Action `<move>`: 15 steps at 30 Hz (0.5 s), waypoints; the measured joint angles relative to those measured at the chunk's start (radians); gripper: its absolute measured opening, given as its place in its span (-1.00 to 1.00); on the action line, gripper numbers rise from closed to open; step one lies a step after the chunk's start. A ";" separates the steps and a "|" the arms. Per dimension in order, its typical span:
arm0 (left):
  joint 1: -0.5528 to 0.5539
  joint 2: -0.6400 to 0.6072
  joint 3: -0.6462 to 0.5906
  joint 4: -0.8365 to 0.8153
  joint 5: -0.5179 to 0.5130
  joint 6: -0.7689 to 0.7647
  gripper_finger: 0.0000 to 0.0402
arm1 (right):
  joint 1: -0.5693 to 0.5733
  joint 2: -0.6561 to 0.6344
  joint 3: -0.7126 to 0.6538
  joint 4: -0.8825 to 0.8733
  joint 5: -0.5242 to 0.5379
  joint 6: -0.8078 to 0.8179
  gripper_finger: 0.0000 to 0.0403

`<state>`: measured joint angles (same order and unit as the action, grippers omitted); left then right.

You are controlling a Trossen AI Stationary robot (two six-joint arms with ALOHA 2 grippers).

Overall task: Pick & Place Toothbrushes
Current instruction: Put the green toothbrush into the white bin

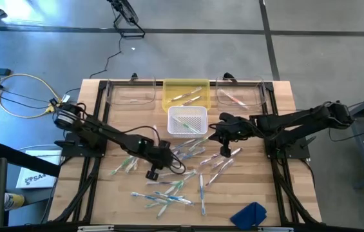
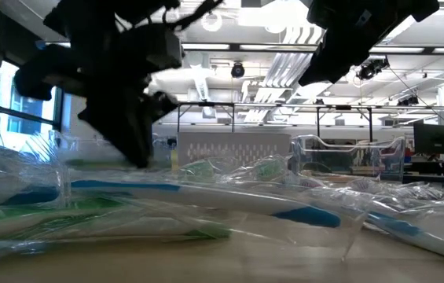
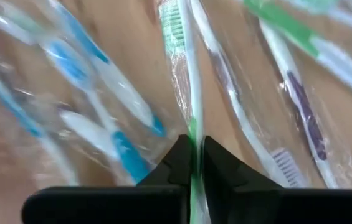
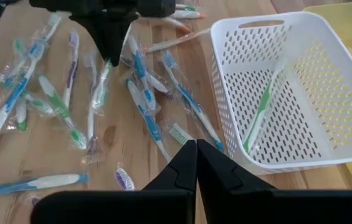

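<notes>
The left claw [image 3: 194, 163] is clamped on a green toothbrush [image 3: 192, 93] mid-counter; lift straight up, clear of its neighbours. The right claw [image 4: 195, 163], pressed together and empty, waits near the white basket [image 4: 325, 155].

Only partial dark letters show on a white box [image 1: 35, 175] beside the worktop [image 1: 285, 206]; nothing reads fully.

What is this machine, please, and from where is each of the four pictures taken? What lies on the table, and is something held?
It is a robot with two dark arms at a wooden table. One camera looks down from above, one sits at table height, and one rides on each wrist. Many wrapped toothbrushes lie scattered; a white basket holds a green one, and a yellow tray and a blue cloth are also there. The left gripper is shut on a green toothbrush in the pile. The right gripper is shut and empty, near the basket.
</notes>
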<state>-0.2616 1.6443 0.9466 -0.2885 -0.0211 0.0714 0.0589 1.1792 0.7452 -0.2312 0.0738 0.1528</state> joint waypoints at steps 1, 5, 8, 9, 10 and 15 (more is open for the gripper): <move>0.003 -0.016 0.000 0.000 -0.011 0.002 -0.91 | 0.000 -0.002 0.000 0.000 -0.002 0.000 -0.99; 0.021 -0.081 0.000 -0.004 -0.029 0.038 -0.87 | 0.000 -0.025 0.000 -0.001 -0.005 0.000 -0.99; 0.043 -0.132 0.000 -0.002 -0.042 0.082 -0.89 | 0.000 -0.049 0.000 -0.004 -0.005 0.000 -0.99; 0.054 -0.148 0.000 -0.002 -0.043 0.096 -0.90 | 0.000 -0.057 0.000 -0.004 -0.005 0.000 -0.99; 0.065 -0.165 0.000 -0.007 -0.044 0.111 -0.91 | 0.000 -0.066 0.000 -0.004 -0.005 0.000 -0.99; 0.118 -0.233 0.011 -0.008 -0.045 0.191 -0.91 | 0.000 -0.107 0.000 -0.005 -0.017 0.000 -0.99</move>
<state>-0.1432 1.4117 0.9575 -0.2963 -0.0665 0.2624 0.0589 1.0718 0.7448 -0.2361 0.0564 0.1532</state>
